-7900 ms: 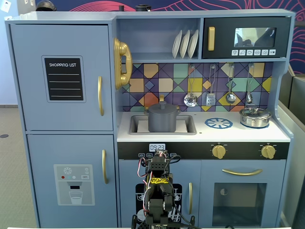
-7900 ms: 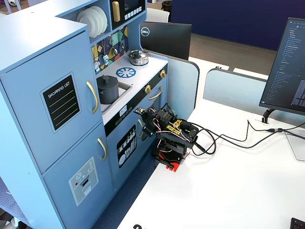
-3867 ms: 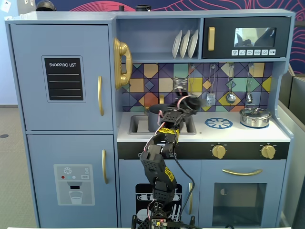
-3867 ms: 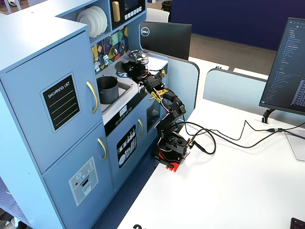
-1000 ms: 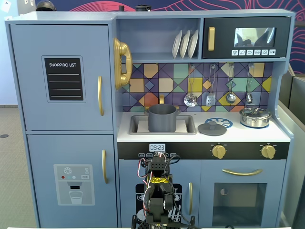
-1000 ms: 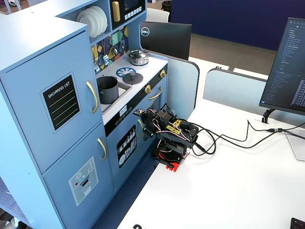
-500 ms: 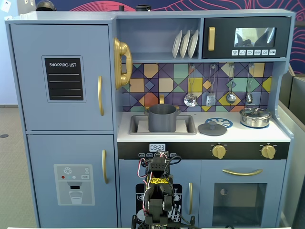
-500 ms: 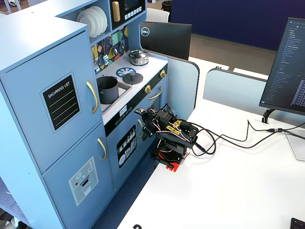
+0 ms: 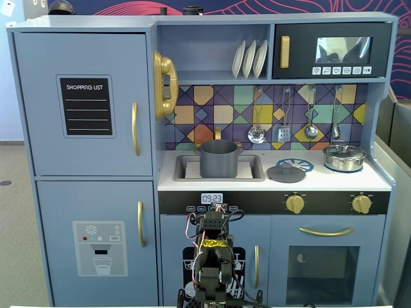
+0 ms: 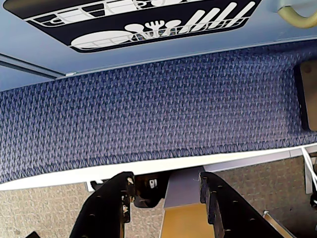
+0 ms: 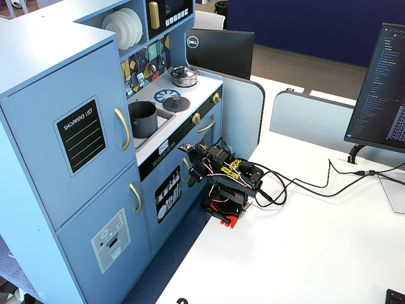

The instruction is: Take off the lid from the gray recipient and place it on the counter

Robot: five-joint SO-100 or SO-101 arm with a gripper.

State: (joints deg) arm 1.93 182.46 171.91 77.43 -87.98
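The counter (image 9: 270,182) carries everything: the gray recipient (image 9: 219,160) stands uncovered in the sink, and the lid (image 9: 286,172) lies flat just beside it, to the right in this fixed view. The gripper (image 10: 166,193) is folded low, well below the counter, its jaws apart and empty, so the lid lies above it and away.

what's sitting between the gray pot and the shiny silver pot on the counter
The lid lies flat on the counter, partly over the blue burner ring, between the gray pot and silver pot; a fixed view shows it.
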